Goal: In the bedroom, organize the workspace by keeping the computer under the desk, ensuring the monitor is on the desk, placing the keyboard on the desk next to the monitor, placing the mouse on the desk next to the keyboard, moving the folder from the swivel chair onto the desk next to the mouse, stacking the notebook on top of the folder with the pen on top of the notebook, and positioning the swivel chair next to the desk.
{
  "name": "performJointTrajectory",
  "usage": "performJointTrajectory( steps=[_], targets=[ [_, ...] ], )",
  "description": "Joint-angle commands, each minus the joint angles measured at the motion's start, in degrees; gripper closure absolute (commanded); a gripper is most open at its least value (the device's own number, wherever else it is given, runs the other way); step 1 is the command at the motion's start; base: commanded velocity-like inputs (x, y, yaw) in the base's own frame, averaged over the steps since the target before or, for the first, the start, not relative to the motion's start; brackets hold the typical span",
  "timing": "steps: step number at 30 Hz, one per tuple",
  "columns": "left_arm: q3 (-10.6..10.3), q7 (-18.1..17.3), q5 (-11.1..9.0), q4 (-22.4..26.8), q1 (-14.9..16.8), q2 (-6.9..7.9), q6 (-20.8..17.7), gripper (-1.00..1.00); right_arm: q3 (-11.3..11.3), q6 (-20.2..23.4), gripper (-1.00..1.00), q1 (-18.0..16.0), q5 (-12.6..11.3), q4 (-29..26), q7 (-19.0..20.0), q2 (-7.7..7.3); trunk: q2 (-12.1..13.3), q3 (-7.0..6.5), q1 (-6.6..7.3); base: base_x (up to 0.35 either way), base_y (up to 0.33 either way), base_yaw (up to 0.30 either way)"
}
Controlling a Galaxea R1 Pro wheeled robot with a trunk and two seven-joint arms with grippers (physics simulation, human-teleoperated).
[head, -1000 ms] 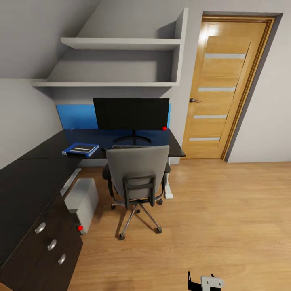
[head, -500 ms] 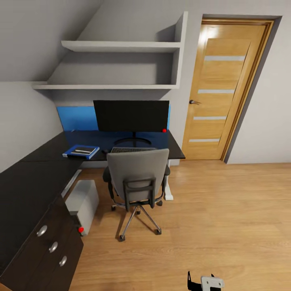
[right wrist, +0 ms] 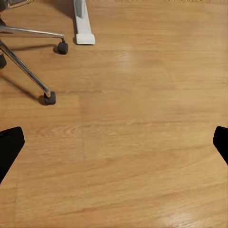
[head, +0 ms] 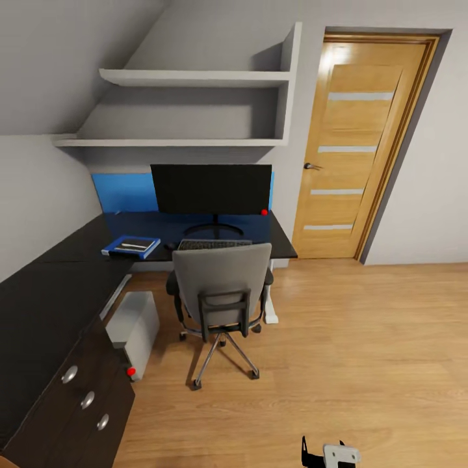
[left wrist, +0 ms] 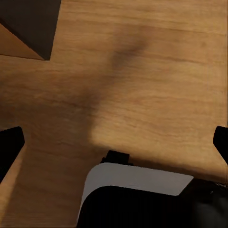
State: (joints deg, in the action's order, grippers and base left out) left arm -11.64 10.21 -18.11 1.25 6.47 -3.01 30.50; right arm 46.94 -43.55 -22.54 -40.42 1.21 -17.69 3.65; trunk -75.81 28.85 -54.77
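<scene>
The black-topped desk (head: 52, 292) runs along the left wall and the back wall. On it stand the monitor (head: 211, 188) and, in front of it, the keyboard (head: 214, 245) with the small mouse (head: 170, 246) at its left. Further left lies the blue folder (head: 112, 249), with the dark notebook (head: 138, 243) and the white pen (head: 132, 247) on it. The grey swivel chair (head: 221, 279) stands at the desk, back towards me; its chrome base (right wrist: 28, 76) shows over the floor. The computer (head: 133, 322) sits under the desk. My left gripper (left wrist: 114, 147) and right gripper (right wrist: 114, 147) hang open above the floor, empty.
An oak door (head: 364, 143) is shut at the right of the desk. Two grey shelves (head: 195, 78) hang above the monitor. Light wood floor (head: 338, 351) spreads wide to the right of the chair. The white desk leg (right wrist: 83, 23) stands by the chair's castors.
The whole picture has shifted slightly down and shrunk a little: the camera has drawn back from the desk. Nothing on the desk, the chair or the computer has moved.
</scene>
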Motion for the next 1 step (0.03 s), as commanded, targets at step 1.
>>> performJointTrajectory(
  steps=[1],
  targets=[
    [-0.5,0.3,-0.2,0.0,0.0,-0.01,-0.2,-1.00,0.5,0.0,-1.00,-0.1,0.1,0.1,-0.5,0.05,0.0,0.06,0.00,0.000,0.000,0.000]
  ],
)
